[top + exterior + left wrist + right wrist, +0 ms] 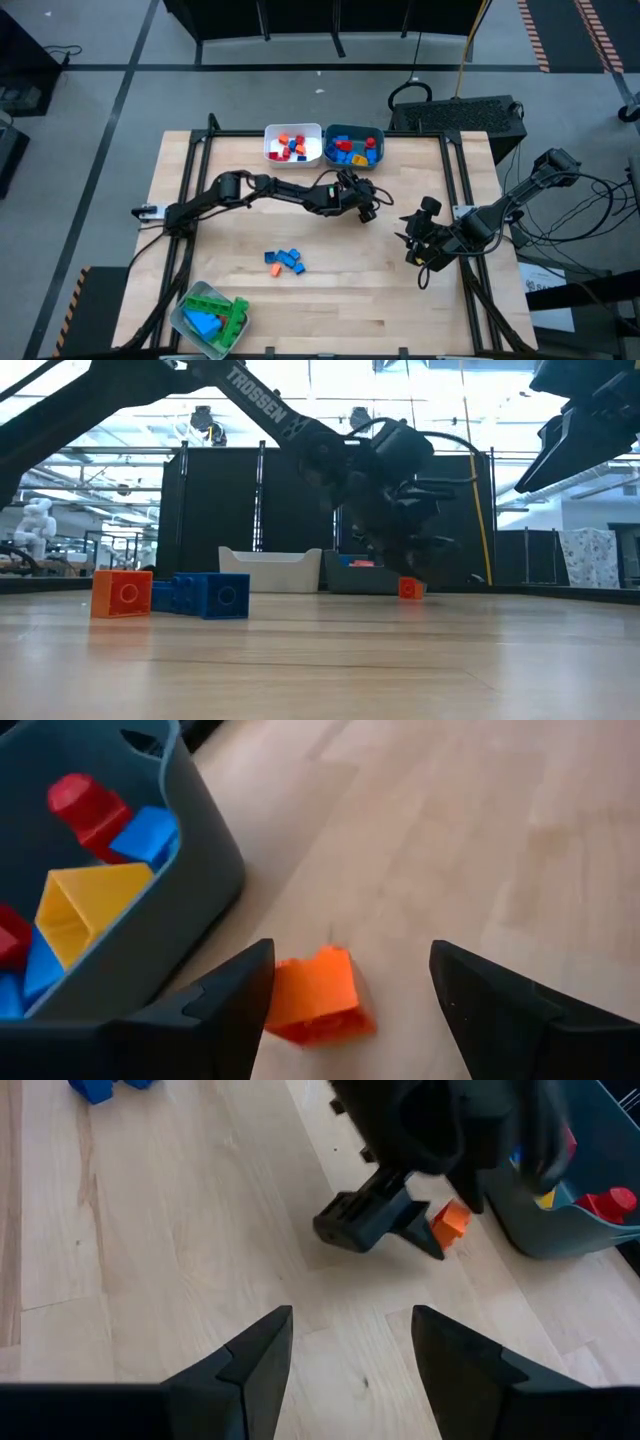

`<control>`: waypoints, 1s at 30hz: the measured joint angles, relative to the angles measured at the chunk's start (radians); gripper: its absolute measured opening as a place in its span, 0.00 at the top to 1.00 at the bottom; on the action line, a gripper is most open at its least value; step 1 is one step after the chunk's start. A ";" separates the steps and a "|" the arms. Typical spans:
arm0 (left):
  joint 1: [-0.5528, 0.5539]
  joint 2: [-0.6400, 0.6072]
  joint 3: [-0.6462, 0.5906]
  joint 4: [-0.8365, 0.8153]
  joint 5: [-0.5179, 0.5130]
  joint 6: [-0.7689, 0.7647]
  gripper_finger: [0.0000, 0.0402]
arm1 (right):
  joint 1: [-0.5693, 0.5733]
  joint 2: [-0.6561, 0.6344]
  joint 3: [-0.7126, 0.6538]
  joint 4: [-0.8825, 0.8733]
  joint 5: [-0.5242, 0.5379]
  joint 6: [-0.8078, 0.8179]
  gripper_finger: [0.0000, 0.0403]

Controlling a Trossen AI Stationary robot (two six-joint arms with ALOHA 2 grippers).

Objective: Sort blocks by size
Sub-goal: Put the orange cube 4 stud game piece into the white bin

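A small orange block (315,995) lies on the table beside the teal bin (190,870); it also shows in the low view (410,589) and the right wrist view (452,1220). My left gripper (350,960) is open, low over the table (372,208), its fingers on either side of this block. The block lies close against one finger (245,985). A cluster of blue blocks and one orange block (285,261) rests at the table's middle. My right gripper (412,252) is open and empty above the table's right part (352,1320). My left gripper stands open around the orange block, which lies flat on the table. The block's side (280,995) is right against one finger; I cannot tell whether they touch. The other finger (470,985) is well apart from it.
A white bin (293,143) with small red, orange and blue blocks and the teal bin (354,145) with larger ones stand at the far edge. A clear-grey bin (210,318) with green and blue blocks sits at the near left corner. Bare wood lies between the arms.
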 joint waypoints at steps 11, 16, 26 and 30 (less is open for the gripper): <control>0.016 0.029 -0.001 -0.021 -0.001 -0.078 0.47 | 0.000 0.000 0.000 0.001 0.000 0.000 0.52; 0.025 0.027 -0.006 -0.039 0.034 -0.126 0.59 | 0.000 0.000 0.000 0.002 0.000 0.000 0.52; -0.002 0.029 -0.009 -0.015 0.015 -0.053 0.66 | 0.000 0.000 0.000 0.002 0.000 0.005 0.52; -0.018 0.029 -0.009 -0.018 0.017 0.022 0.62 | 0.000 0.000 0.000 0.002 0.000 0.003 0.52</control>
